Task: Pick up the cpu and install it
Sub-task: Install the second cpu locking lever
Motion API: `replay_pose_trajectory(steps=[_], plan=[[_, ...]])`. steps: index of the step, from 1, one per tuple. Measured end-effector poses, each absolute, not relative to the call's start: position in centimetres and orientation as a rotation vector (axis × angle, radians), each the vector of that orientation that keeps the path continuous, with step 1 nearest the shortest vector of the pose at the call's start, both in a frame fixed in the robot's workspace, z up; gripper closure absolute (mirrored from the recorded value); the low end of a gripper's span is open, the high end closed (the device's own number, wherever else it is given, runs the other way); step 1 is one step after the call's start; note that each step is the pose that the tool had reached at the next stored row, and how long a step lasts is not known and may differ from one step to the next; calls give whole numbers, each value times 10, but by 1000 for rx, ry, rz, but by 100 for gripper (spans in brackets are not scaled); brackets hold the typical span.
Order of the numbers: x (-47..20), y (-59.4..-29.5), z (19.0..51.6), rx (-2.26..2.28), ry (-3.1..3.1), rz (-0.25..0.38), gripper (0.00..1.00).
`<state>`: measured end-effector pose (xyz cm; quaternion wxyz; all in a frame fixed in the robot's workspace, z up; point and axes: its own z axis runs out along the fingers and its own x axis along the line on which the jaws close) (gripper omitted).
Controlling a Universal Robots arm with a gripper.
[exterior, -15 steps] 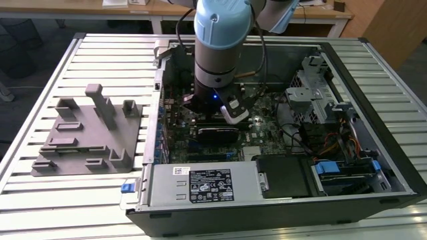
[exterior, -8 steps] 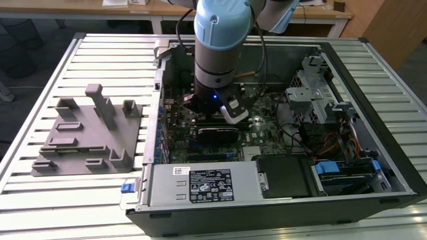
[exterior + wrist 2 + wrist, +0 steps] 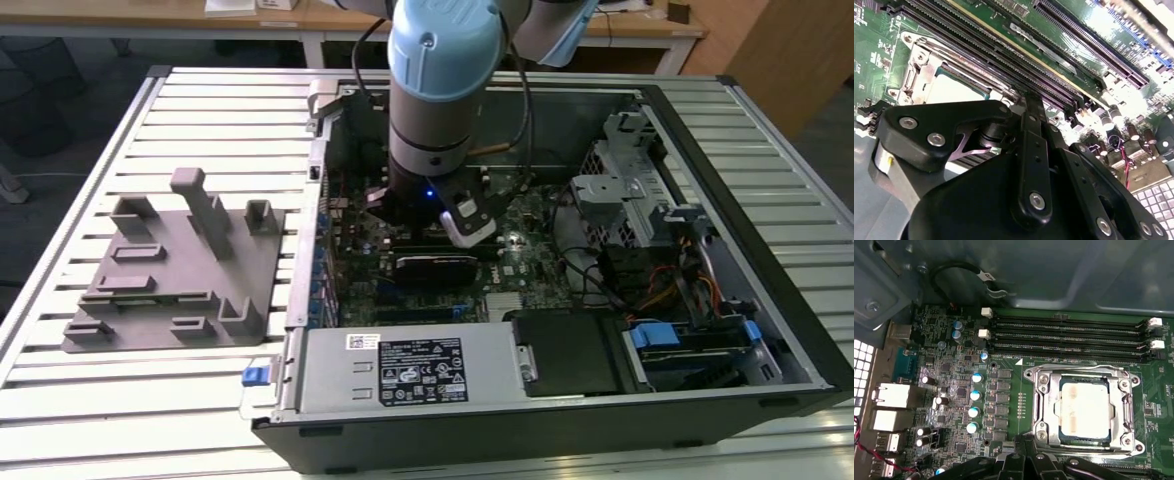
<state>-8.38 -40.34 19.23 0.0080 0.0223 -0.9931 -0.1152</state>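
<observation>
CPU, a small flat square chip with a pale silver-white metal top (image 3: pixel 1085 409), lies seated in the square socket of the green motherboard (image 3: pixel 954 380), ringed by the bright metal retention frame (image 3: pixel 1041 410) whose bars lap over the chip's edges; that looks like a chip already laid in its seat, so the placing part of the work appears done. In the second wrist view a corner of the same pale top (image 3: pixel 951 90) shows beyond the black linkage of the gripper (image 3: pixel 1034 107). 4 long black memory slots (image 3: pixel 1069 335) run just beside the socket, towards the grey case wall (image 3: pixel 1064 275).

The pale blue and grey arm (image 3: pixel 434 90) stands nearly upright and reaches straight down into the open black computer case (image 3: pixel 747 300), which lies on its side on the slatted white metal table (image 3: pixel 80 400). That plumb pose suits work on a board lying flat below. The gripper's black body sits low over the board in the exterior view (image 3: pixel 427 215), and its tip in the first wrist view (image 3: pixel 1026 450) hangs close beside the socket frame's nearer edge, apart from the chip. The finger links seem drawn together with nothing between them, though I cannot tell for certain. A grey plastic block fixture (image 3: pixel 174 270) rests on the table, well apart on the exterior view's left.
</observation>
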Motion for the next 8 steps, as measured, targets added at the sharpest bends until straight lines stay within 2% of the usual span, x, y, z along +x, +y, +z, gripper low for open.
replay_pose_trajectory(steps=[8], plan=[[-84, -403, 194, 70, -3104, -364, 89]])
